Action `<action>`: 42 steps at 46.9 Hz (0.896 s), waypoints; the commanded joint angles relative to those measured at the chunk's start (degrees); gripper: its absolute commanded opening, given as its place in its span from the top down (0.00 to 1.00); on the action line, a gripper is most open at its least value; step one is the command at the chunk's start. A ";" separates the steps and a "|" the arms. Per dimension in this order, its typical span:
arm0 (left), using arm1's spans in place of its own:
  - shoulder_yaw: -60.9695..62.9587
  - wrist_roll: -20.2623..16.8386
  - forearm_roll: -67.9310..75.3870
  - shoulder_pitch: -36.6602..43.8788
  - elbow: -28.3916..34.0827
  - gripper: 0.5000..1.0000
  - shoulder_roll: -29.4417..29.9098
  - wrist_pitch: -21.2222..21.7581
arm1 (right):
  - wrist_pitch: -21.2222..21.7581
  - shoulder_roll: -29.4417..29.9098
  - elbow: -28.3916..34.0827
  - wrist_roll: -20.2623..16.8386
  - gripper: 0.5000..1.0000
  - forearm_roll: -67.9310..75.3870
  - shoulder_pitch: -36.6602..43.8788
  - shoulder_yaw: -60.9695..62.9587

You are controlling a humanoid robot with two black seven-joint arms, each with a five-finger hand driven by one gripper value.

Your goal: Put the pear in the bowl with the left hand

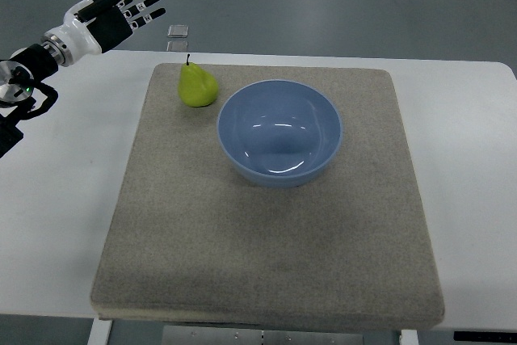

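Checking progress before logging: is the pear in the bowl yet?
Out. The pear stands upright on the mat, left of the empty bowl.

No text, label, brand, number or sign can be read anywhere in the top view. The pear (197,86), the bowl (279,132), the mat (266,240) and the tabletop (464,167) carry no print. The pale marks on the left hand (113,14) are too small to read.
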 commanded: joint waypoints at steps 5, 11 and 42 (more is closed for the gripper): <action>0.09 0.00 0.00 0.10 0.14 0.01 -0.18 -0.01 | 0.00 0.00 0.00 0.00 0.15 0.00 0.01 0.00; 0.18 0.00 0.00 0.01 0.14 0.01 -0.18 -0.01 | 0.00 0.00 0.00 0.09 0.15 0.00 0.01 0.00; 0.80 -2.45 23.35 -3.77 0.58 0.01 0.61 -0.01 | 0.00 0.00 0.00 0.00 0.15 0.00 0.01 0.00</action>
